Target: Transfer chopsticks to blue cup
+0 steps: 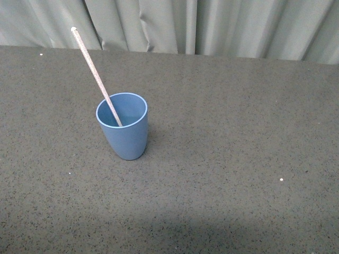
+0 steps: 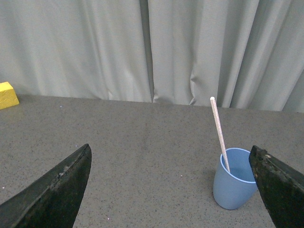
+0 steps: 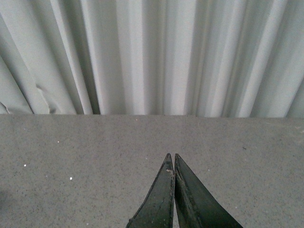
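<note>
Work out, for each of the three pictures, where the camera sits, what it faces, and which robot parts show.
Front view: on the robot's body, looking down at the table, blue cup and chopstick; no arm shows.
Left wrist view: behind the open left gripper, facing the curtain; shares cup and chopstick with the front view.
Right wrist view: behind the shut right gripper, facing curtain and bare table.

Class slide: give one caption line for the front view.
One chopstick stands tilted inside the upright blue cup on a grey speckled table.
</note>
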